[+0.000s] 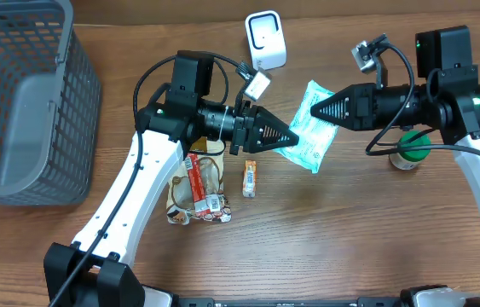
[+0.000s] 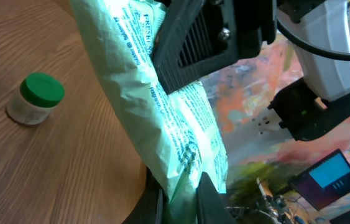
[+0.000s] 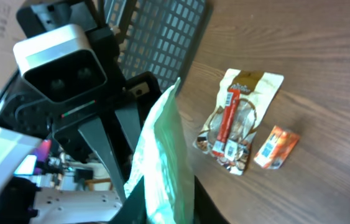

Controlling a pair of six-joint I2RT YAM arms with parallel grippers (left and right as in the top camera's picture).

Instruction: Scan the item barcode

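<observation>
- The left gripper (image 1: 296, 137) was fully closed on the lower edge of the green packet (image 1: 315, 135). In the left wrist view the film rose straight out from between its fingers.
- The right gripper (image 1: 314, 107) pinched the packet's opposite, upper corner. Its jaws were nearly together with film between them, so the packet hung between the two tips, clear of the table (image 1: 350, 247).
- Both holds sat close to the edges. The pull between the tips should probably be just enough to flatten the face, without tearing the film or letting it slip out.
- Print showed on the face turned toward the left wrist camera, but no barcode could be made out, so which side to present was uncertain.
- The white scanner (image 1: 265, 38) stood near, beyond both tips. The arms would likely have to move together and tilt the coded face toward its window, with no finger over the code.
- A green-lidded jar (image 1: 410, 156) sat behind the right jaws, under that arm.
- A snack pouch (image 1: 199, 189) and an orange sachet (image 1: 249, 178) lay behind the left jaws, and the basket (image 1: 86, 111) stood well apart. Any swing should stay clear of these.
</observation>
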